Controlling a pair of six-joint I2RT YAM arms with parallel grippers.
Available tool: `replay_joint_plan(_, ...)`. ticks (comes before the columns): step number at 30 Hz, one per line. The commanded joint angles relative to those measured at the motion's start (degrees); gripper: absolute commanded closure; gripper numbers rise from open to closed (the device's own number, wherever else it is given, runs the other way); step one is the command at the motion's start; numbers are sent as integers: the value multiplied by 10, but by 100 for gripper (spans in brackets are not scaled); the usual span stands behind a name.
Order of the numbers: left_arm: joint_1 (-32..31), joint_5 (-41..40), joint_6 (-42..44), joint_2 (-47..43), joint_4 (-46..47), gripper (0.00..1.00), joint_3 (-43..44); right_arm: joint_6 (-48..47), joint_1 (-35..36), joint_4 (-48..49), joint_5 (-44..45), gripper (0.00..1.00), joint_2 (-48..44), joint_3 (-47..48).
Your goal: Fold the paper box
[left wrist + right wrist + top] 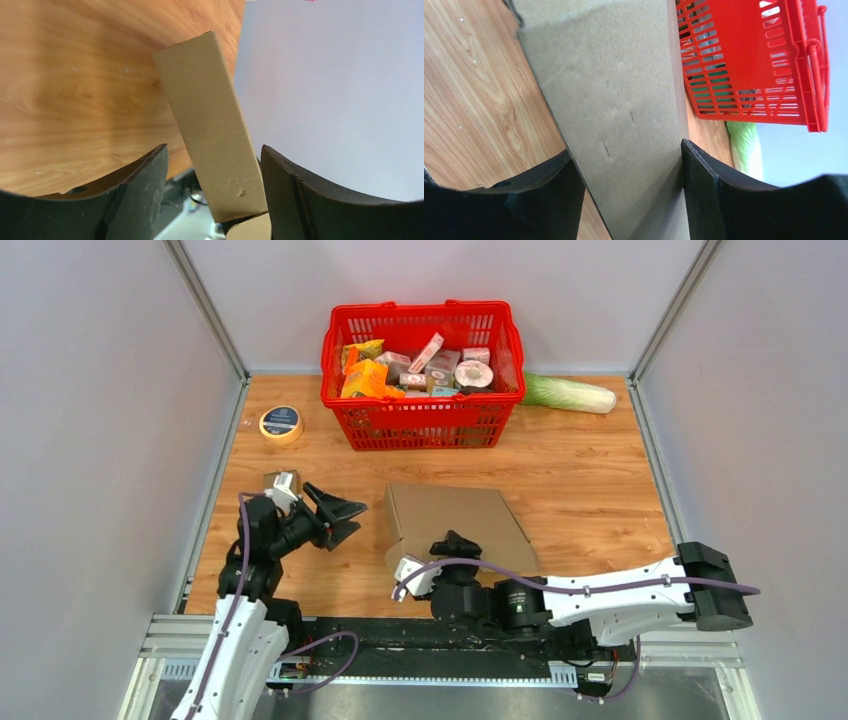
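The brown paper box is held up over the middle of the wooden table by my right gripper. My left gripper is open just left of the box, apart from it. In the left wrist view a narrow side of the box shows beyond my open left gripper. My right gripper is at the box's near edge. In the right wrist view my right gripper grips the box's flat panel between its fingers; the right finger lies against the panel's edge.
A red basket full of packaged goods stands at the back, also in the right wrist view. A green cabbage lies to its right. A tape roll sits at the back left. Grey walls enclose the table.
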Motion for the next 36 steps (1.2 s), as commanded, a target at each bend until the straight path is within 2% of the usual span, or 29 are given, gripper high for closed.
replay_joint_plan(1, 10, -118, 311, 7, -236, 25, 155, 93, -41, -156, -107, 50, -27, 127)
replay_joint_plan(3, 10, -168, 409, 6, -290, 27, 198, 120, -89, -261, -172, 49, -26, 174)
replay_joint_plan(4, 10, -176, 429, 0, -295, 28, 206, 137, -108, -290, -247, 49, -20, 219)
replay_joint_plan(6, 10, -152, 458, -8, -285, 33, 212, 147, -156, -360, -309, 49, -12, 257)
replay_joint_plan(10, 6, -30, 443, -38, -204, 39, 191, 149, -235, -450, -500, 46, 37, 339)
replay_joint_plan(13, -17, -16, 451, -71, -144, 42, 174, 142, -278, -503, -579, 47, 97, 401)
replay_joint_plan(17, -77, -23, 480, -69, -82, 42, 179, 115, -328, -546, -629, 50, 161, 475)
replay_joint_plan(18, -106, -27, 493, -45, -82, 42, 186, 113, -337, -553, -631, 49, 183, 495)
replay_joint_plan(21, -141, -54, 553, 15, -126, 39, 227, 91, -372, -551, -657, 49, 214, 517)
replay_joint_plan(25, -160, -34, 588, 70, -119, 38, 252, 68, -404, -553, -702, 45, 256, 550)
replay_joint_plan(28, -170, -43, 601, 98, -103, 33, 262, 52, -415, -559, -717, 44, 279, 570)
replay_joint_plan(36, -175, -119, 651, 183, -146, 33, 325, 48, -425, -557, -725, 44, 292, 578)
